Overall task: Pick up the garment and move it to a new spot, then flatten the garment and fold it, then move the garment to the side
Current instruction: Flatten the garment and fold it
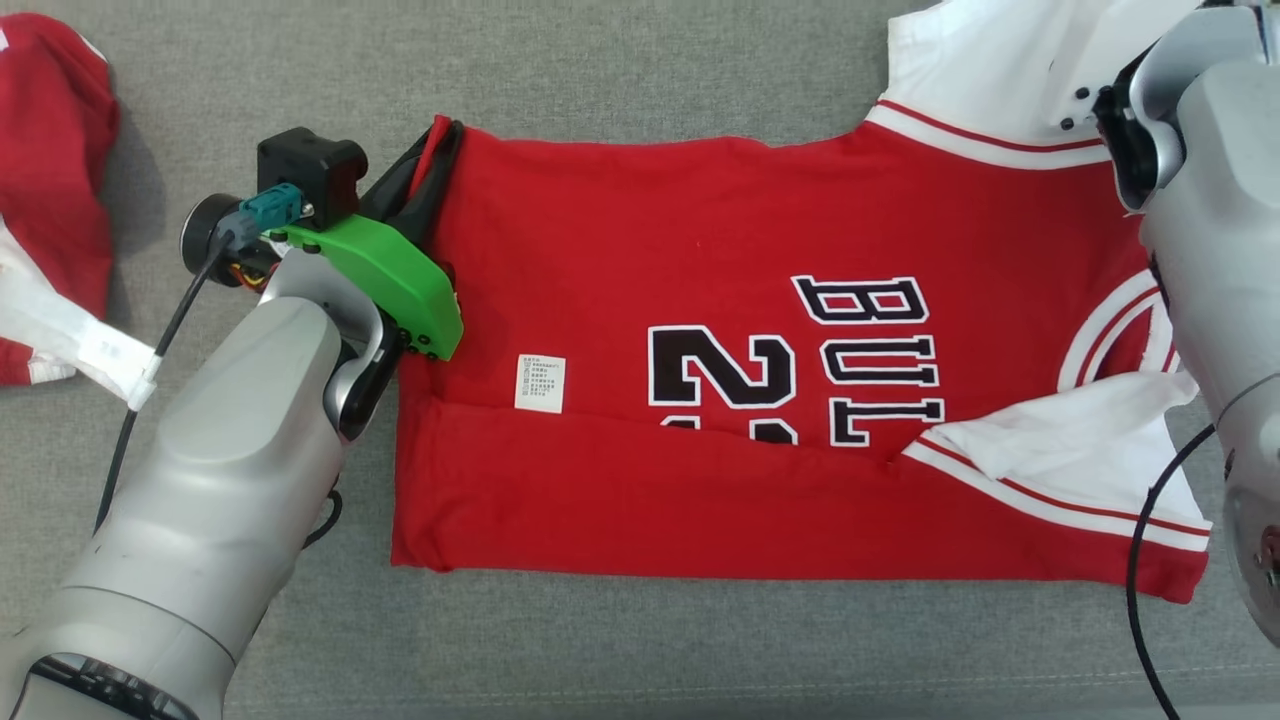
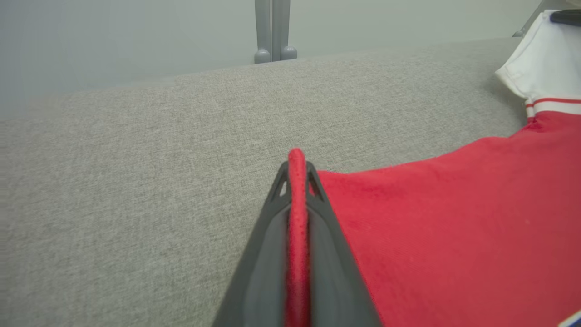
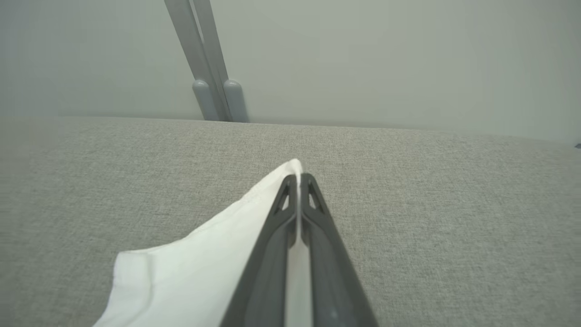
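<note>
Grey woven fabric point(image 1: 600, 640) covers the surface on which the garment point(image 1: 640, 230) is spread. It is a red jersey with white sleeves, laid crosswise in the head view, with its hem towards the robot's left and its collar end towards the right.

Along the nearest side a long band of the red cloth is folded over the body. The near white sleeve point(image 1: 1060, 450), edged with red stripes, is laid on top of it at the right. Just past the fold a small white label point(image 1: 540, 382) is seen. Further right are the black-and-white number point(image 1: 720, 365) and lettering point(image 1: 870, 345), both partly covered by the fold.

At the far left corner of the garment the hem is held by the left gripper point(image 1: 447, 135). In the left wrist view its fingers point(image 2: 265, 268) are pressed together on a rolled red edge that stands up between them. At the far right the other white sleeve point(image 1: 1000, 60) is pinched by the right gripper point(image 3: 298, 178). In the right wrist view its fingers are drawn nearly together, with thin white cloth caught between them.

A second red and white garment point(image 1: 50, 150) is laid well apart at the left edge. Beyond the surface a pair of grey posts point(image 3: 213, 91) is seen against a pale wall.
</note>
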